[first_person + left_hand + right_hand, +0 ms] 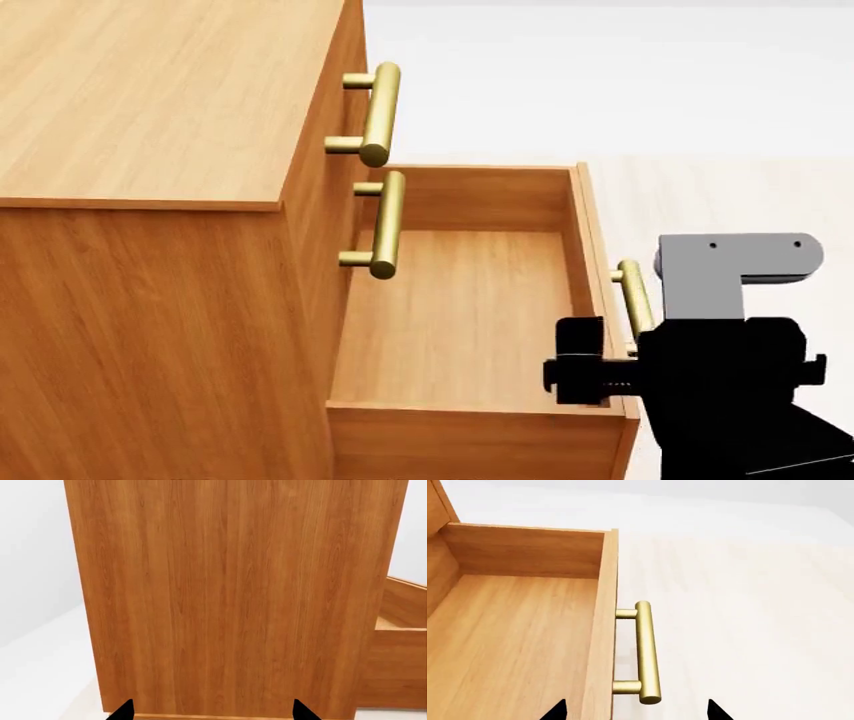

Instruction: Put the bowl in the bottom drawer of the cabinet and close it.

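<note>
The cabinet [147, 330] fills the left of the head view, and its side panel [227, 600] fills the left wrist view. The bottom drawer [454, 310] stands pulled far out, its wooden floor bare. My right gripper [601, 375] hovers open over the drawer's front panel [602, 630]. Its fingertips [557, 711] straddle the panel and the near end of the brass handle [646, 652] without touching either. My left gripper [213, 712] is open, close to the cabinet's side, holding nothing. The bowl is out of view.
Two upper drawers are shut, their brass handles [380, 115] [387, 225] jutting out over the open drawer. A pale floor [747, 610] spreads beyond the drawer front. White floor [40, 670] lies beside the cabinet in the left wrist view.
</note>
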